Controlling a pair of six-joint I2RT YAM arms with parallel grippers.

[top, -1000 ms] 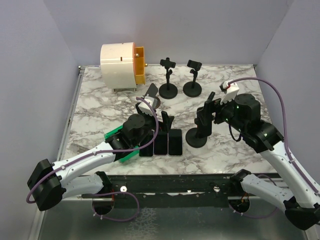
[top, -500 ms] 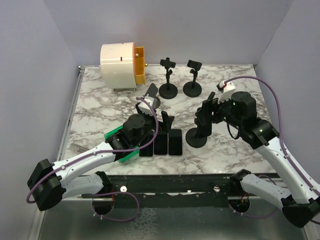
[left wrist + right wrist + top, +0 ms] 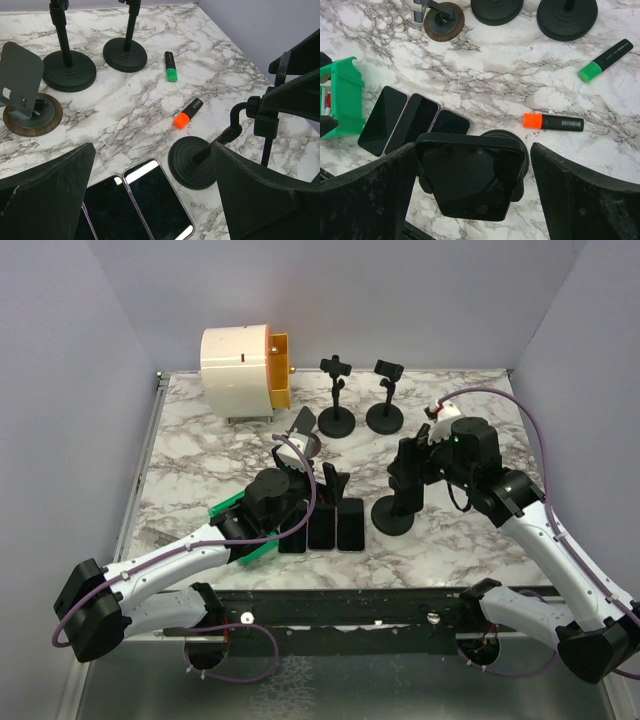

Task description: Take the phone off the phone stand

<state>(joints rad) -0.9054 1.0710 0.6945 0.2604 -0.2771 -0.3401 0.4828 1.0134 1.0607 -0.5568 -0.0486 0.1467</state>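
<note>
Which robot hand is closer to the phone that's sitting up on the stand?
Right. The right gripper, open, straddles the phone on its stand. The left gripper hangs open to the stand's left, near three flat phones.

Green highlighter [image 3: 605, 61] and orange highlighter [image 3: 553, 121] lie apart on marble table [image 3: 495, 85].
</note>
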